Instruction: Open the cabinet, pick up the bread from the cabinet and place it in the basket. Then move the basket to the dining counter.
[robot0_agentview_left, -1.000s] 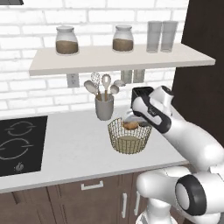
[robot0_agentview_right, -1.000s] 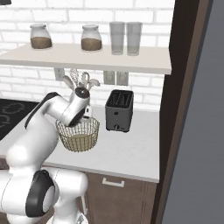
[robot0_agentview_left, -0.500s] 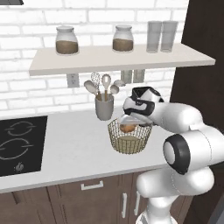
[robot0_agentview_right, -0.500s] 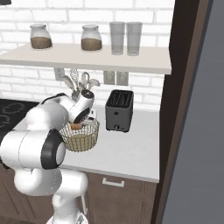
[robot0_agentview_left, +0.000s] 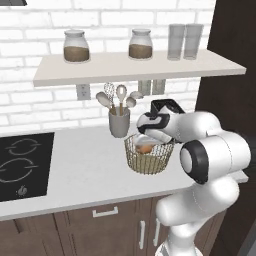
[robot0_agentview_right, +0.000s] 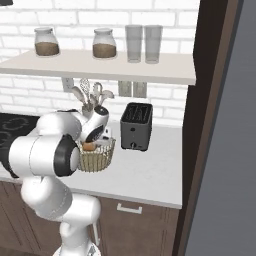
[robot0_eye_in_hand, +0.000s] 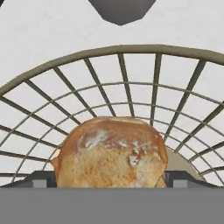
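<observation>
The bread (robot0_eye_in_hand: 111, 148), a golden-brown roll, is held at the mouth of the wire basket (robot0_agentview_left: 148, 161) on the white worktop. My gripper (robot0_agentview_left: 146, 140) reaches down into the basket's mouth from the right and is closed on the bread. In the hand view its fingertips (robot0_eye_in_hand: 41, 179) sit on either side of the bread, with the basket rim (robot0_eye_in_hand: 118, 54) arching beyond it. From the right base view the bread (robot0_agentview_right: 88, 146) shows through the basket (robot0_agentview_right: 96, 157) under the gripper (robot0_agentview_right: 95, 140). A pale wall shelf hangs above. The dining counter is out of view.
A grey utensil cup (robot0_agentview_left: 119, 123) stands just behind the basket to the left. A black toaster (robot0_agentview_right: 136, 132) stands to the right of the basket and a black cooktop (robot0_agentview_left: 20, 165) lies at the left. Two jars (robot0_agentview_left: 76, 46) and two glasses (robot0_agentview_left: 176, 41) stand on the shelf. A dark tall panel (robot0_agentview_right: 200, 125) bounds the right.
The arm's elbow has swung round toward the cameras while the hand stayed over the basket. The bread is held throughout and the jaws stay closed on it.
</observation>
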